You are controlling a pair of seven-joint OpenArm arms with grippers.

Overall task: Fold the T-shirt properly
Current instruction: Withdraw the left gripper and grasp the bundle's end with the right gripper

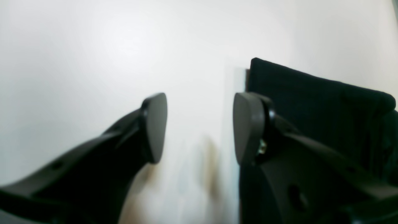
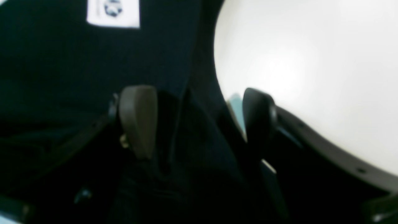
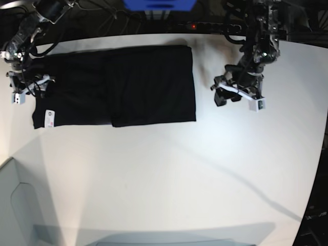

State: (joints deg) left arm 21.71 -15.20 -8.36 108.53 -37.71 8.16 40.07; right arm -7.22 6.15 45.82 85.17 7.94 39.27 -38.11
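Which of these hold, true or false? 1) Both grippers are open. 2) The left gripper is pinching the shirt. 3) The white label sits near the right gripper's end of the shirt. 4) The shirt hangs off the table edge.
1) True. The left gripper and right gripper both show parted jaws.
2) False. The left gripper hovers over bare table, beside the T-shirt, with nothing between its jaws.
3) True. The white label is at that end.
4) False. The T-shirt lies flat on the table, within its edges.

One black T-shirt [image 3: 115,86] with one white label [image 3: 49,118], two end effectors, one white table [image 3: 179,179].
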